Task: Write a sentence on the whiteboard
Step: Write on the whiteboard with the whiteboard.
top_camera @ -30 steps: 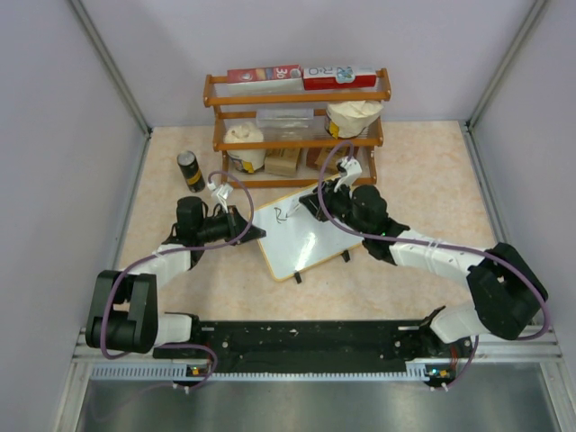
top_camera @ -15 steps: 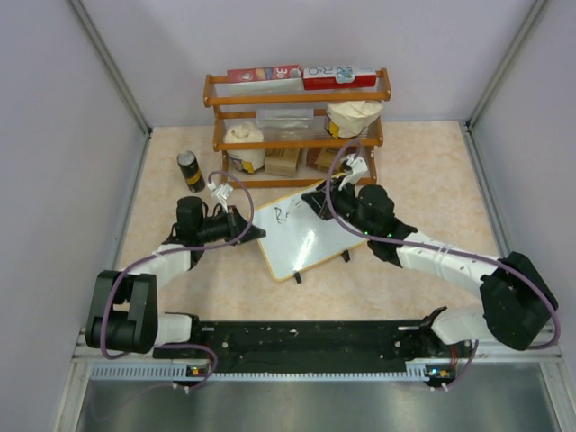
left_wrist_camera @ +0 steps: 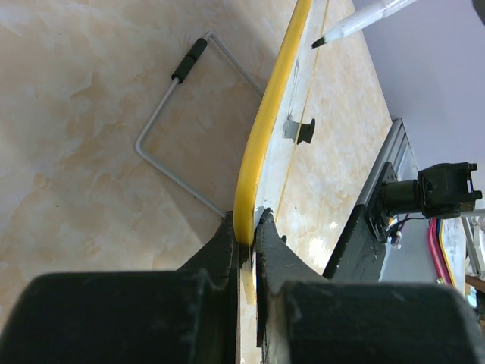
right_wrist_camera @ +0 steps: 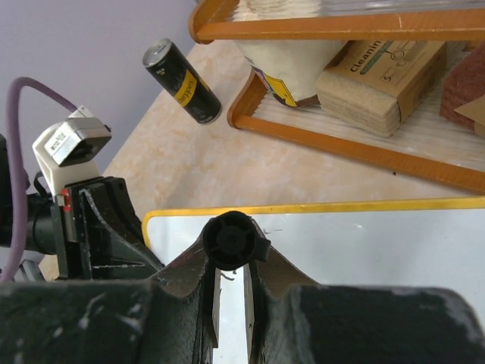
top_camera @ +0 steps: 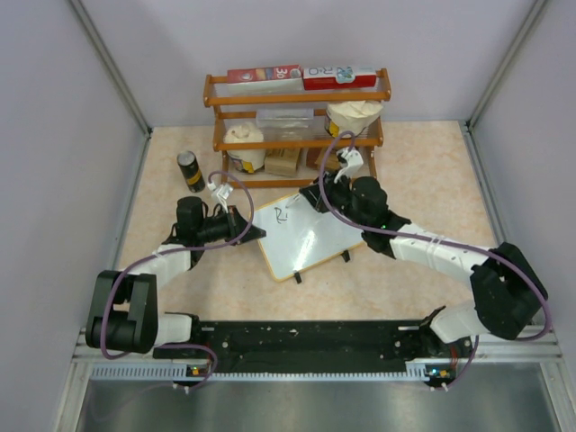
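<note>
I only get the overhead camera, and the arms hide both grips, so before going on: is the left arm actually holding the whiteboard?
Observer: Yes. In the left wrist view, the left gripper has its jaws shut on the yellow edge of the whiteboard.
Operator: And the right one?
Observer: The right gripper is shut on the marker. The marker's black rear end sits between the jaws.
Operator: Does anything else prop the board up?
Observer: A grey wire stand is folded out behind it.
</note>
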Controlling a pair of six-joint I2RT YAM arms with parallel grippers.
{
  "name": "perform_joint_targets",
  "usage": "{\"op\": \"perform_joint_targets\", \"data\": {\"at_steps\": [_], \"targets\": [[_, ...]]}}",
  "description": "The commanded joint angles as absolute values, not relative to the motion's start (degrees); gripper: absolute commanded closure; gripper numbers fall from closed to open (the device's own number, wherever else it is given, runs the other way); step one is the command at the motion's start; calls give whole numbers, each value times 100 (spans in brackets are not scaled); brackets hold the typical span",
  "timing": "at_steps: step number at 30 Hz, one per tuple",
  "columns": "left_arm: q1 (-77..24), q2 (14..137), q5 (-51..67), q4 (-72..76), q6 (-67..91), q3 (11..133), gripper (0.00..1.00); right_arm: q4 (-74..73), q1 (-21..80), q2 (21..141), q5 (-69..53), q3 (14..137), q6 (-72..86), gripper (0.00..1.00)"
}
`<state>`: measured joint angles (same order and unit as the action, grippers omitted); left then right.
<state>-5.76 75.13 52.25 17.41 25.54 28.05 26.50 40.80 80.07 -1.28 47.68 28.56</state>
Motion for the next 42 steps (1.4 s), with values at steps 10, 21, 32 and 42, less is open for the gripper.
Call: {"op": "perform_joint_targets", "data": {"at_steps": [10, 21, 32, 42], "targets": [[-562, 7567, 4131, 1503, 1758, 2628, 100, 2769, 4034, 8288, -44, 4816, 2839, 100], [-562, 7576, 4131, 1503, 1758, 2628, 100, 2865, 4034, 7823, -18, 4623, 2944, 100], [-562, 7567, 4131, 1503, 1758, 2619, 100, 2786, 3894, 7769, 132, 4509, 2945, 100], [-562, 7576, 4140, 1503, 1758, 2628, 100, 2751, 3885, 7910, -104, 4518, 2971, 100]]}}
